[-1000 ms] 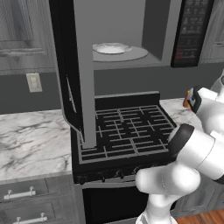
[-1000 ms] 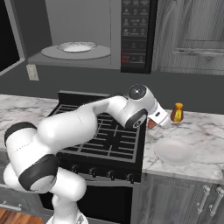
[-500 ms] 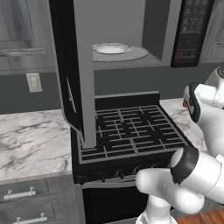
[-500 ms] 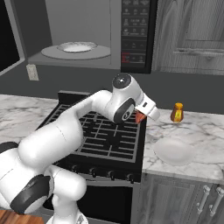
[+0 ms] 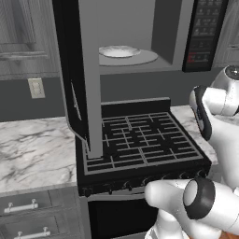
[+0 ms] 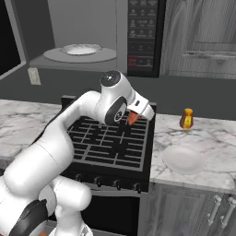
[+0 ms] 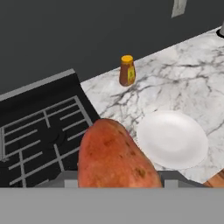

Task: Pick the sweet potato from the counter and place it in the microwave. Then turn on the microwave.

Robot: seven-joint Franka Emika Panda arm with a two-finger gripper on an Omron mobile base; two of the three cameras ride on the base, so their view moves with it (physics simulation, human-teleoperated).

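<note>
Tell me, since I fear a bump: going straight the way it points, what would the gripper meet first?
Probably the counter near the white plate; the gripper, holding the sweet potato, aims down there, though depth is uncertain.

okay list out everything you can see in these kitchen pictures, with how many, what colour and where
sweet potato: 1, orange-red, held in the jaws above the right edge of the stovetop
microwave: 1, grey inside with a black door swung open, above the stove
turntable plate: 1, white, inside the microwave
stovetop: 1, black with grates, between the counter sections
counter: 1, white marble with grey veins, both sides of the stove
plate: 1, white, on the counter right of the stove
bottle: 1, orange with yellow cap, upright on the counter near the wall
wall outlet: 1, pale, on the wall left of the stove
gripper: 1, white, closed on the sweet potato
</note>
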